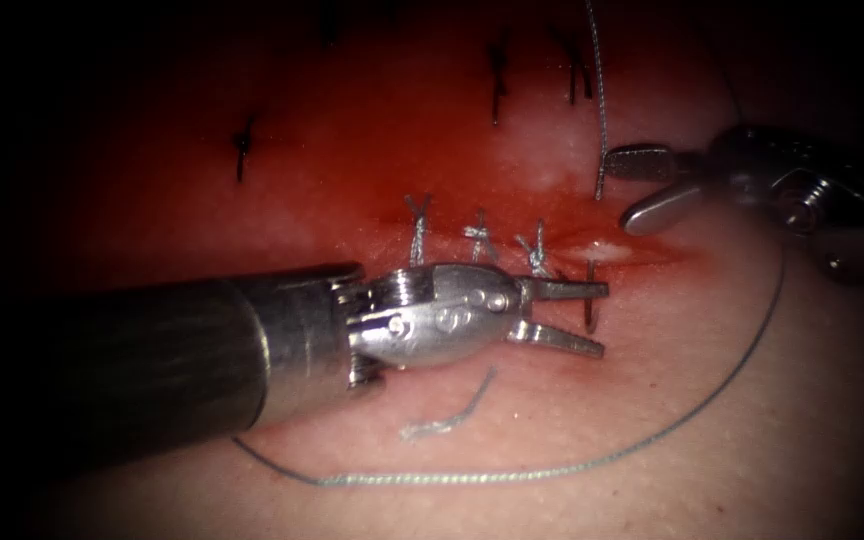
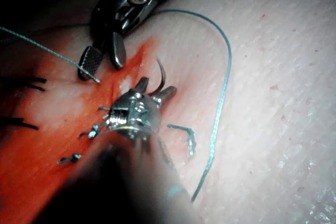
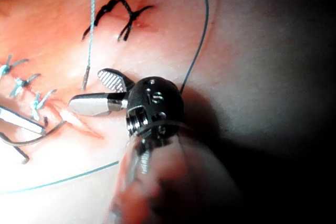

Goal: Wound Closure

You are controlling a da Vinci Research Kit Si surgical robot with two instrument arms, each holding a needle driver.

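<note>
Three knots are closing the cut's left part. Right end gaping. Left tool, jaws apart, is touching the needle. Right tool is open, holding nothing.

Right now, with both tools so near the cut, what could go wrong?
1. The needle stands in the tissue by the cut's right end, between the open jaws of the left tool; neither tool holds it, so it may slip.
2. The long thread loops loosely below the cut and could snag on a tool.
3. The open right tool sits beside a hanging thread end and could catch it.
</note>
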